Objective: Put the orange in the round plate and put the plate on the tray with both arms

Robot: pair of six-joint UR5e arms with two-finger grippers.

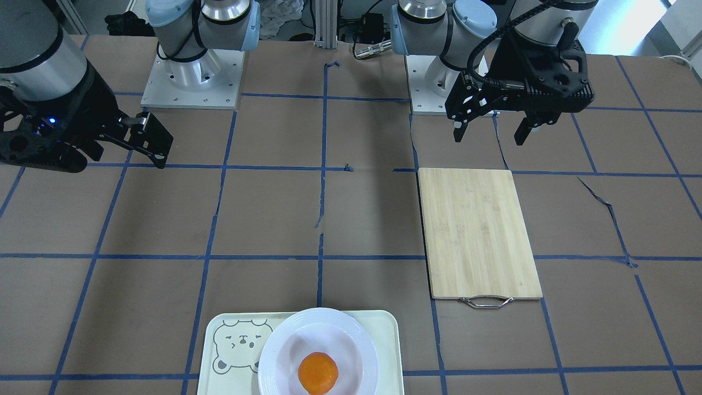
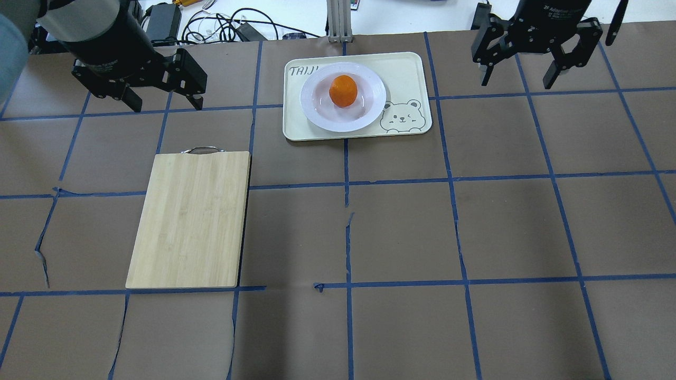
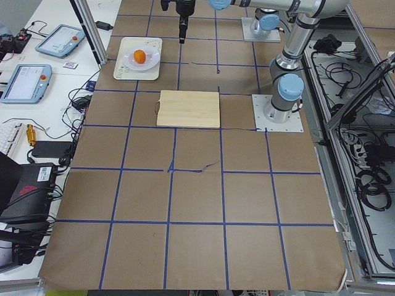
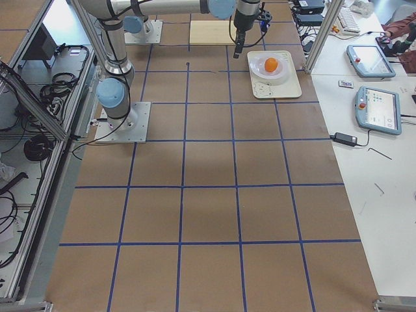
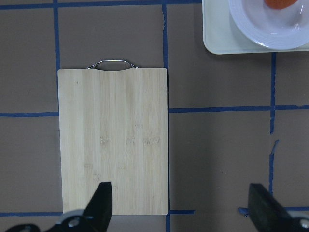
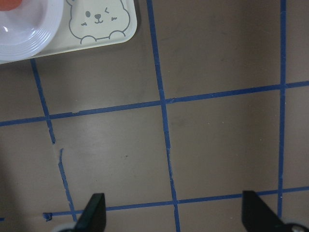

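The orange (image 2: 343, 91) lies in the sunken centre of the white round plate (image 2: 366, 117). The plate rests on the cream tray (image 2: 406, 68) with the bear face, at the table's far middle edge. My left gripper (image 2: 165, 104) hangs open and empty left of the tray, above the table near the cutting board's handle end. To the right of the tray my right gripper (image 2: 516, 83) is also open and empty. Neither gripper touches the plate or tray. The wrist views show the tray's corner (image 5: 217, 38) (image 6: 126, 35) and part of the plate beyond open fingers.
A bamboo cutting board (image 2: 190, 219) with a metal handle (image 2: 202, 150) lies on the left half, below my left gripper. Brown paper with blue tape grid lines covers the table. Cables and controller tablets lie beyond the far edge behind the tray.
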